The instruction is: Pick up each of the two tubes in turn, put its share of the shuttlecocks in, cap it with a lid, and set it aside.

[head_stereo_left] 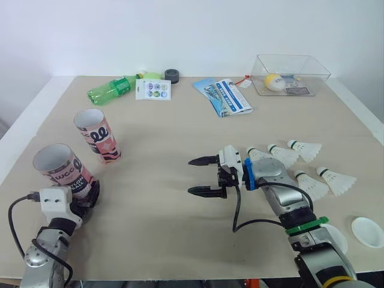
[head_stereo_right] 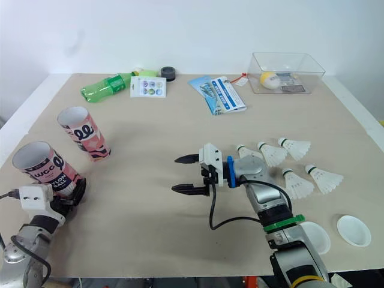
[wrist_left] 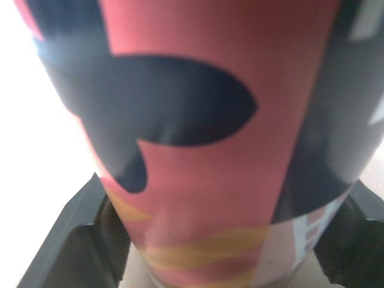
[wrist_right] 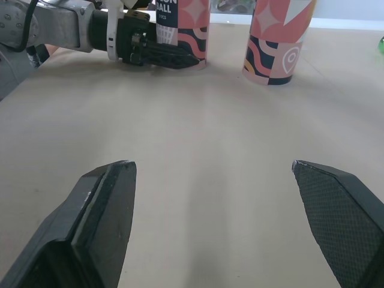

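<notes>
on the tan table (head_stereo_left: 180,132), the left pincer (head_stereo_left: 91,193) clamps the near tube (head_stereo_left: 63,168); the right pincer (head_stereo_left: 204,176) hovers spread wide.

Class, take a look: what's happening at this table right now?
The left gripper is clamped around the base of the nearer tube, with the second tube standing just beyond it. The right gripper hangs open and empty above the table. Five shuttlecocks and two white lids lie loose at the right.

Pink near tube (head_stereo_left: 60,165) and far tube (head_stereo_left: 99,137) stand open; shuttlecocks (head_stereo_left: 303,150) lie right.
</notes>
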`<control>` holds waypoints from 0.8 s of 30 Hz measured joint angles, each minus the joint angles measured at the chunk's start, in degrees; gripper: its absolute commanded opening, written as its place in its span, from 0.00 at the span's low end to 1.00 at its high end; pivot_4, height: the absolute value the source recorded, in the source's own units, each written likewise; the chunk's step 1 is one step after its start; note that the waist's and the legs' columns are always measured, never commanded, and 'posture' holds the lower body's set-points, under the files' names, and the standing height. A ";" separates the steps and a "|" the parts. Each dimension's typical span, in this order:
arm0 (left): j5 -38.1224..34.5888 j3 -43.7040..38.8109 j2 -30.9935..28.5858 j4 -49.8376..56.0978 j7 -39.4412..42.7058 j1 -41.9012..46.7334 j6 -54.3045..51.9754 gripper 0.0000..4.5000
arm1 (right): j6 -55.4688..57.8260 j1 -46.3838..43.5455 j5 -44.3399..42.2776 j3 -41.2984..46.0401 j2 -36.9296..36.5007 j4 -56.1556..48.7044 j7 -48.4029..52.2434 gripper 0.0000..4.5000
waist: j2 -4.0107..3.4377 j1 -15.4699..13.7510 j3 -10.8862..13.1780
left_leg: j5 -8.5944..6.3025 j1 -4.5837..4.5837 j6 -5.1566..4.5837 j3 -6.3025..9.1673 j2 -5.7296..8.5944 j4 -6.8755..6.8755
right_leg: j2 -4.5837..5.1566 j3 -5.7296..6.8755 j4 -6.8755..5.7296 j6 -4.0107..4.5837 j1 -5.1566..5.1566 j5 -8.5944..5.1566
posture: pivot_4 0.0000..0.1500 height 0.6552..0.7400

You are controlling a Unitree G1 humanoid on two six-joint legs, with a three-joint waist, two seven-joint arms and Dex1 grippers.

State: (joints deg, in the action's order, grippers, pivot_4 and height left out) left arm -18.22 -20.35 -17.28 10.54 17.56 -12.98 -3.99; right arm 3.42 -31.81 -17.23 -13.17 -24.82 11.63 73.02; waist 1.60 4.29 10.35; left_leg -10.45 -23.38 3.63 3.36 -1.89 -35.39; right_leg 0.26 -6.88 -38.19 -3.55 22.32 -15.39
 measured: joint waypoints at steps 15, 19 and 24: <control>3.01 4.13 -4.23 5.84 5.71 -6.60 2.52 0.79 | 5.49 5.03 -2.76 2.98 -1.48 -8.87 -4.53 1.00 | 0.00 -0.20 0.00 | -0.12 -0.12 0.11 -0.01 0.10 0.06 | 0.15 -0.05 0.03 -0.09 0.04 -0.28 | 1.00 1.00; 3.09 5.71 -8.78 5.85 10.92 -6.15 2.89 0.79 | 6.73 6.95 -4.48 4.06 -1.56 -11.42 -5.48 1.00 | -0.01 -0.22 0.00 | -0.13 -0.12 0.11 -0.06 0.14 0.05 | 0.21 -0.08 0.04 -0.10 0.04 -0.30 | 1.00 1.00; 2.43 10.72 -14.49 5.78 19.66 -0.90 1.31 0.79 | 6.43 6.95 -4.55 4.42 -1.78 -11.46 -5.71 1.00 | -0.01 -0.40 0.01 | -0.12 -0.13 0.11 -0.05 0.15 0.04 | 0.23 -0.05 0.04 -0.10 0.04 -0.30 | 1.00 1.00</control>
State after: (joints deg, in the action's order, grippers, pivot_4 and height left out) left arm -15.79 -9.62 -31.77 16.31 37.23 -13.88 -2.68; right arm 9.85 -24.86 -21.78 -8.75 -26.60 0.17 67.31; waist 1.59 3.89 10.35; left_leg -10.58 -23.51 3.74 3.31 -1.74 -35.35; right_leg 0.49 -6.93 -38.15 -3.65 22.36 -15.69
